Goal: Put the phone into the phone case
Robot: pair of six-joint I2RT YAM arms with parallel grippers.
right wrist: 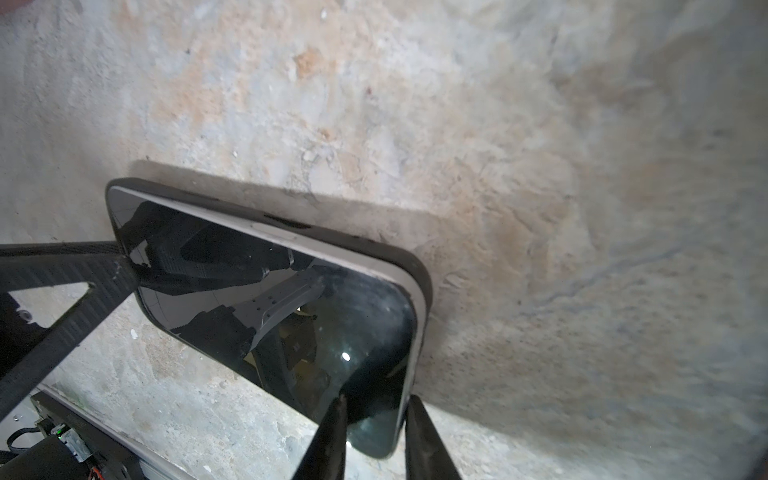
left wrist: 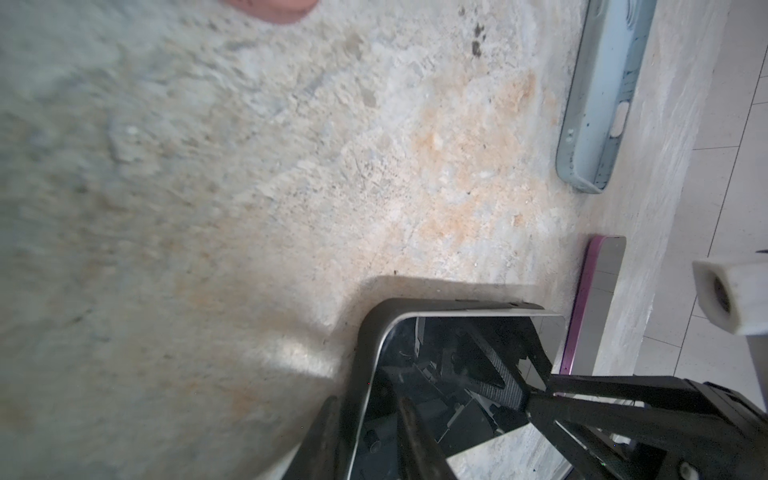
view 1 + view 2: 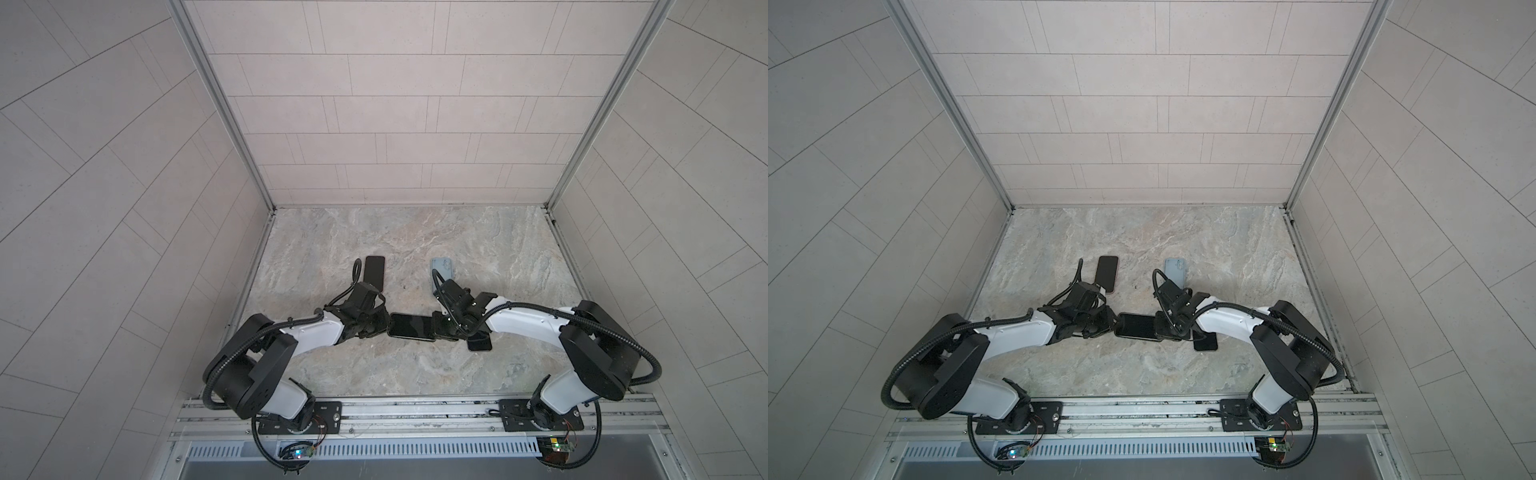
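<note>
Across the middle of the marbled tabletop (image 3: 415, 249), your phone (image 3: 411, 327) is lying crosswise between the two grippers. It is glossy black glass with a pale metal band and rounded corners, sitting in a matte black phone case (image 1: 422, 270) whose rim is showing along one long side. Your left gripper (image 2: 365, 403) is pinching one short end, fingers narrowly parted around the edge. Your right gripper (image 1: 377, 399) is straddling the opposite end just as narrowly — you cannot tell whether it is actually pressing.
</note>
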